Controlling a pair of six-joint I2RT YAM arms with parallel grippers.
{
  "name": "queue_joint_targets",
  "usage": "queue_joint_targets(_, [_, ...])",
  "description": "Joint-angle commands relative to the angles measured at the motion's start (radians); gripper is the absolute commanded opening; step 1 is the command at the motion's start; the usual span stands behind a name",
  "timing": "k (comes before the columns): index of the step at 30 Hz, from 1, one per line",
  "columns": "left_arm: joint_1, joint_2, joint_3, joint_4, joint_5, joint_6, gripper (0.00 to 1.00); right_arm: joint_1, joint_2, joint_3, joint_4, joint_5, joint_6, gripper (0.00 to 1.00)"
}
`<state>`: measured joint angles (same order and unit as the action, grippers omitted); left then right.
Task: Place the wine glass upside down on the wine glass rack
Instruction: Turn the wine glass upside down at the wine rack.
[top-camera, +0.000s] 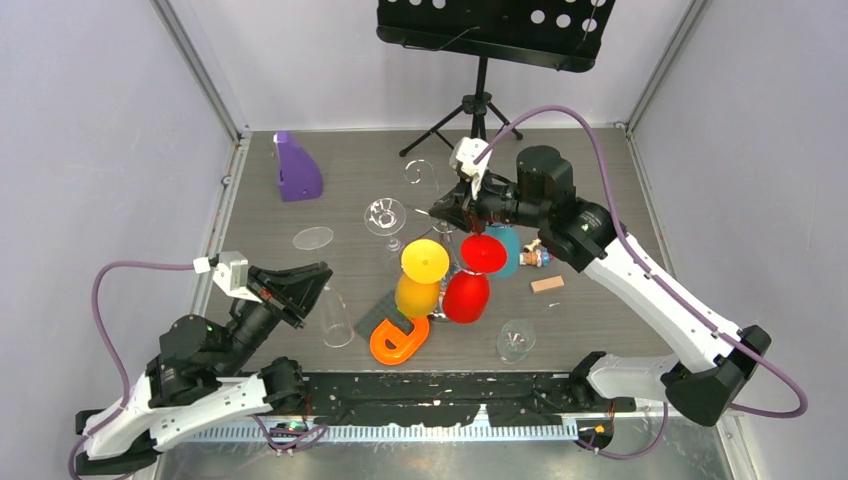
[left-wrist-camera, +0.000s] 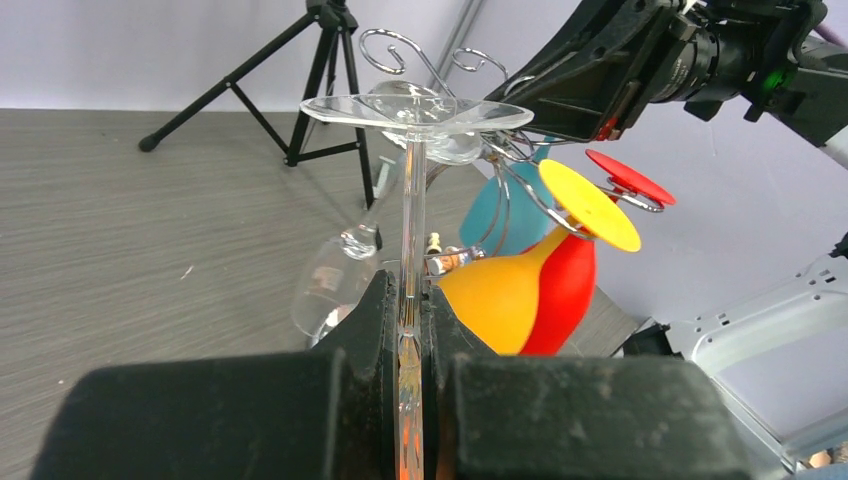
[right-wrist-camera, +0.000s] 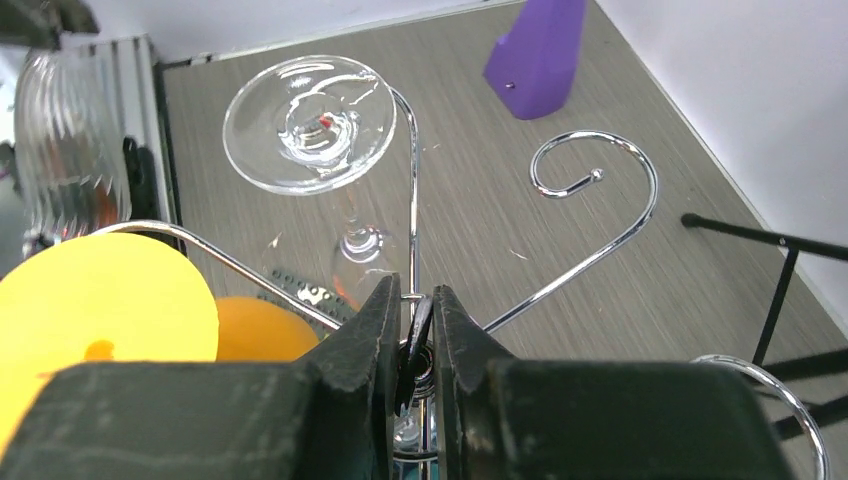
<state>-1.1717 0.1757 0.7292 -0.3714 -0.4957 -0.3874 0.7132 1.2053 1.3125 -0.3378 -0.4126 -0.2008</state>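
Observation:
My left gripper (left-wrist-camera: 408, 305) is shut on the stem of a clear wine glass (left-wrist-camera: 411, 220), held foot up and bowl down. In the top view the left gripper (top-camera: 303, 297) and that wine glass (top-camera: 334, 316) stand left of the wine glass rack (top-camera: 421, 172), apart from it. The rack's chrome curled arms (left-wrist-camera: 398, 48) carry yellow (top-camera: 421, 276), red (top-camera: 468, 283), teal (top-camera: 507, 250) and clear (top-camera: 385, 216) glasses, all upside down. My right gripper (right-wrist-camera: 413, 300) is shut on the small ring at the top of the rack's post (right-wrist-camera: 415, 345); two curled arms are bare.
A black tripod music stand (top-camera: 480, 105) stands at the back. A purple block (top-camera: 296, 168) sits back left. An orange plastic piece (top-camera: 398, 340) and another clear glass (top-camera: 516, 339) lie near the front. A small wooden block (top-camera: 547, 284) and a figurine (top-camera: 537, 255) are on the right.

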Motion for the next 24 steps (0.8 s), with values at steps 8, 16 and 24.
queue_joint_targets(8, [-0.003, -0.096, -0.063, 0.112, -0.076, 0.088, 0.00, -0.032, 0.065, 0.136, -0.199, -0.397, -0.405, 0.05])
queue_joint_targets(16, [-0.003, -0.027, -0.031, 0.129, -0.036, 0.196, 0.00, -0.038, 0.147, 0.256, -0.452, -0.482, -0.630, 0.05])
queue_joint_targets(24, [-0.002, -0.037, -0.115, 0.282, 0.032, 0.340, 0.00, -0.043, 0.192, 0.310, -0.564, -0.522, -0.717, 0.05])
